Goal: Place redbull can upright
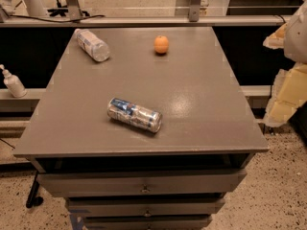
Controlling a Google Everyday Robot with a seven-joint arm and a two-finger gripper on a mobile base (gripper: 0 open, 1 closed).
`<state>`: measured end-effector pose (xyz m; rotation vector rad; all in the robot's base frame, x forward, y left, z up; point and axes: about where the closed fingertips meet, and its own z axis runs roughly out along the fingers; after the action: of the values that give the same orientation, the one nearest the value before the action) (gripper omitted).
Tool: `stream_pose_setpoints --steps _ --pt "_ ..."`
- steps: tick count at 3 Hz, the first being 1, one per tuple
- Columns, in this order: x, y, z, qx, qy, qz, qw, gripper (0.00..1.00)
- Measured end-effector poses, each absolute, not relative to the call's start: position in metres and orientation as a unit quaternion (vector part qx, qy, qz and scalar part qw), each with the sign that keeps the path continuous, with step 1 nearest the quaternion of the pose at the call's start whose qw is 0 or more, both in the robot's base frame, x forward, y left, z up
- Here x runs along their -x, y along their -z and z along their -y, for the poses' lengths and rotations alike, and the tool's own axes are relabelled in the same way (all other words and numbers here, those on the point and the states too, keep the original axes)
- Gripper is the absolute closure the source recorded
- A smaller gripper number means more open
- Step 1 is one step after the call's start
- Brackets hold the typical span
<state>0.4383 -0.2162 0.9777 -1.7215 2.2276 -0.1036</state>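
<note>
The redbull can (pixel 134 115) lies on its side on the grey table top (pixel 192 95), near the front edge and a little left of the middle. It is slim, silver with blue patches, and its long axis runs left to right. My gripper (pixel 284 97) shows as pale cream shapes at the right edge of the view, beyond the table's right side. It is well to the right of the can, apart from it and holding nothing that I can see.
A clear plastic bottle (pixel 92 44) with a white-blue label lies at the back left of the table. An orange (pixel 161 44) sits at the back middle. A white pump bottle (pixel 13 83) stands on a ledge to the left. Drawers (pixel 144 188) are below the top.
</note>
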Motion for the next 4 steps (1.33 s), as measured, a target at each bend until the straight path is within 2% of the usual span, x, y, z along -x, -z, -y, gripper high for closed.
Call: stream_pose_setpoints --steps 1,2,4 --pt "-0.441 -0.979 0.213 0.602 0.039 -0.780 0.166 0.00" --pt "-0.455 -0.972 0.182 0.601 0.029 -0.780 0.173 0.00" --pt "-0.483 -0.910 0.086 0.587 -0.016 -0.791 0.171 0.00"
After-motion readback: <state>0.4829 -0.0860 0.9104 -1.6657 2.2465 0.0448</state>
